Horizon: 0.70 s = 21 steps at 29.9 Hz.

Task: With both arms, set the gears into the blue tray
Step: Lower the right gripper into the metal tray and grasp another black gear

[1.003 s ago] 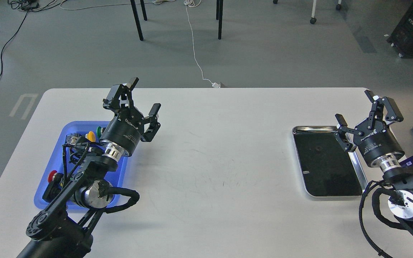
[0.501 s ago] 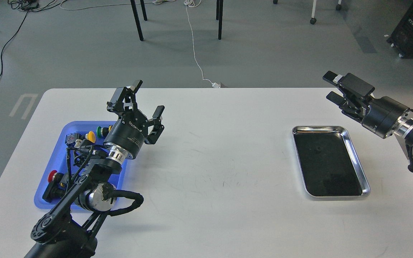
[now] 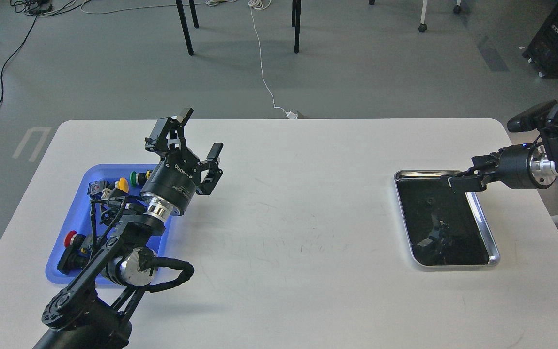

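The blue tray point(image 3: 73, 218) lies at the table's left, partly covered by my left arm. My left gripper point(image 3: 200, 138) hovers open and empty just past the tray's back right corner, fingers pointing up and away. My right gripper point(image 3: 456, 181) reaches in from the right, low over the back right corner of the steel tray point(image 3: 485, 224). It is seen side-on, so its fingers cannot be told apart. The gears are hard to make out on the tray's black lining; only a faint small round spot point(image 3: 428, 199) shows there, among reflections of the arm.
Yellow point(image 3: 123, 184), green point(image 3: 134, 177) and red point(image 3: 70, 237) push buttons and other small black parts lie in the blue tray. The white table stretches wide between the two trays. Chair legs and a white cable are on the floor behind.
My right arm swung from upright beside the steel tray, up past the table's right edge, then down to the tray's back right corner, now pointing left. My left gripper shifted slightly right, then held still.
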Each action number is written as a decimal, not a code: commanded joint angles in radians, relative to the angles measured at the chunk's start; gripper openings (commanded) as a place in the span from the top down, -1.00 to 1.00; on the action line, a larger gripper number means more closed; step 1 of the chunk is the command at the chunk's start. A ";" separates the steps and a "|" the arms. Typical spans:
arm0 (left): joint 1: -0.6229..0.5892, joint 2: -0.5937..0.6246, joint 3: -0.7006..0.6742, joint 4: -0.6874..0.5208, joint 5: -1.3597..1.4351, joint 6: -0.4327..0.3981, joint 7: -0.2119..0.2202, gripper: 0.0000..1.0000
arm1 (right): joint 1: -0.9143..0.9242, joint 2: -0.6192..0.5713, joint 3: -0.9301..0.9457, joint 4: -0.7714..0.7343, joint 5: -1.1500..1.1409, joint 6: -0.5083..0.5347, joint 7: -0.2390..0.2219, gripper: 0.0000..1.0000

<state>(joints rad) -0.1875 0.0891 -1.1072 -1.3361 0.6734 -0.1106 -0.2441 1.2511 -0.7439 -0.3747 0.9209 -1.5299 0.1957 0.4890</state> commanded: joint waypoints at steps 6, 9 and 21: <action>0.008 0.001 0.001 -0.003 0.000 0.000 0.000 -0.96 | -0.016 0.130 -0.108 -0.102 -0.007 -0.016 0.000 -0.94; 0.011 0.000 0.001 -0.003 0.002 0.000 0.000 -0.96 | -0.019 0.156 -0.115 -0.108 -0.006 -0.027 0.000 -0.90; 0.013 0.001 0.000 -0.003 0.002 -0.001 0.000 -0.96 | -0.036 0.216 -0.182 -0.197 -0.006 -0.025 0.000 -0.53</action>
<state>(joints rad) -0.1739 0.0897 -1.1072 -1.3394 0.6745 -0.1106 -0.2440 1.2169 -0.5329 -0.5478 0.7286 -1.5355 0.1694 0.4885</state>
